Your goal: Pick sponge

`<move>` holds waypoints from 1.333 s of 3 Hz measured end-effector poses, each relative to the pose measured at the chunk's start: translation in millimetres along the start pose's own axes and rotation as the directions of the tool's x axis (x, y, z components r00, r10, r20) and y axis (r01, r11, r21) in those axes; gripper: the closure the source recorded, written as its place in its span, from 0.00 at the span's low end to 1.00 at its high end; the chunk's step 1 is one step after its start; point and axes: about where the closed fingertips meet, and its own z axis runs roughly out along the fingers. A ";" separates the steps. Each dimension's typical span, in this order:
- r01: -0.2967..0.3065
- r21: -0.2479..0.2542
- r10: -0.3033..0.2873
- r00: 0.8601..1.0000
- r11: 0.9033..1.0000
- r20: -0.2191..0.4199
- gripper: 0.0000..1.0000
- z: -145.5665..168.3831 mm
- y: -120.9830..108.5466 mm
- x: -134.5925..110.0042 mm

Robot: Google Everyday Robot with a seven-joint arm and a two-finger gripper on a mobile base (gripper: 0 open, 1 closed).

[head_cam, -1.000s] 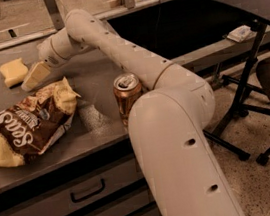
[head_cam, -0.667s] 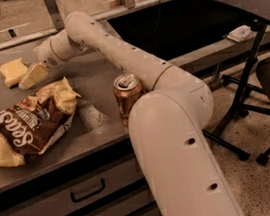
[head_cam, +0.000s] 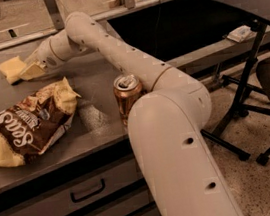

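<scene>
Grey countertop [head_cam: 96, 88], arm [head_cam: 116, 52] outstretched across it, pincer [head_cam: 27, 73] low beside sponge [head_cam: 10, 68]

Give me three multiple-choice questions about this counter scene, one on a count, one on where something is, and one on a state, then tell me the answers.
1. How many soda cans are on the counter?
A. one
B. two
C. three

2. Where is the gripper?
A. over the soda can
B. right at the sponge, at the counter's far left
C. down by the drawer

3. How is the soda can placed?
A. upright
B. on its side
C. crushed flat

Answers:
1 A, since only one can shows, near the counter's front edge.
2 B, since the arm reaches across the counter and ends at the pale yellow block.
3 A, since the can's top faces up.
</scene>
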 end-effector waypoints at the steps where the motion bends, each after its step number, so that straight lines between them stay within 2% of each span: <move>1: 0.012 0.003 -0.012 1.000 1.000 0.008 0.85 -7.9 -3.3 -6.3; 2: 0.034 0.029 -0.035 0.998 0.999 0.045 1.00 -31.2 -15.8 -19.9; 3: 0.048 0.058 -0.052 0.995 0.997 0.082 1.00 -62.3 -31.1 -30.7; 4: 0.051 0.068 -0.057 0.994 0.996 0.093 1.00 -71.0 -35.8 -34.5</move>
